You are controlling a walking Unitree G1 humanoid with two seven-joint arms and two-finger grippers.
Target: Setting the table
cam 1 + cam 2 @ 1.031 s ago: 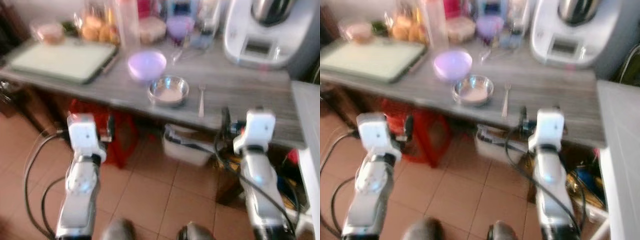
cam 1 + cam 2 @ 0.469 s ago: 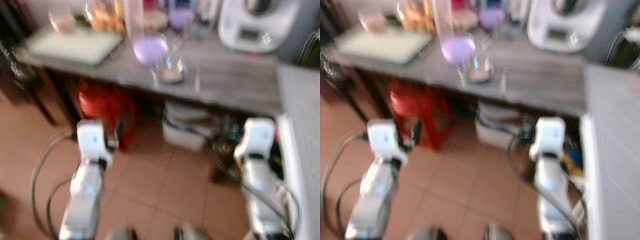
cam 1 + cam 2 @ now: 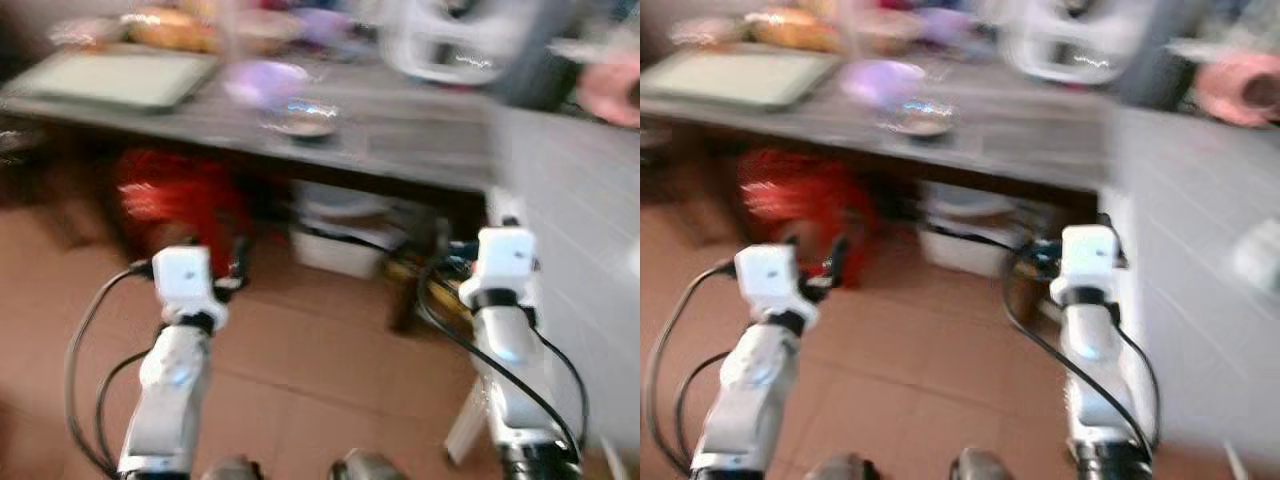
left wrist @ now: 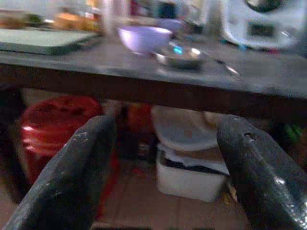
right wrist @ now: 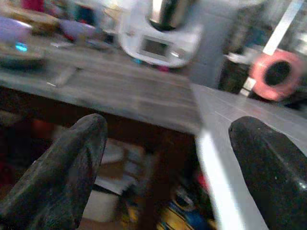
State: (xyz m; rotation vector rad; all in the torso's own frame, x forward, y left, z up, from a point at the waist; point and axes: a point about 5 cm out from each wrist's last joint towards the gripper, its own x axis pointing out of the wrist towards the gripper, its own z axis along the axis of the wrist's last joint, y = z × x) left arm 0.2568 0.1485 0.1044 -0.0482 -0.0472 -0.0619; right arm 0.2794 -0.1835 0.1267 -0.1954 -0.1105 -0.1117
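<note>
A lilac bowl (image 4: 145, 37) and a steel bowl (image 4: 181, 54) stand on the grey wooden counter (image 3: 420, 125), with a fork (image 4: 228, 68) lying beside the steel one. Both arms are held low over the floor, short of the counter. My left gripper (image 4: 163, 158) is open with nothing between its fingers (image 4: 79, 163). My right gripper (image 5: 168, 167) is also open and empty, pointing at the counter's right end.
A pale cutting board (image 3: 110, 75) and food lie at the counter's left. A white kitchen machine (image 5: 160, 33) stands at the back. Under the counter are a red stool (image 3: 175, 200) and a white box (image 4: 192, 163). A white tabletop (image 3: 580, 200) extends on the right.
The camera has swung right and back: the counter has slid up and left in the picture, and the white tabletop takes up more of the right. Both arms keep the same pose.
</note>
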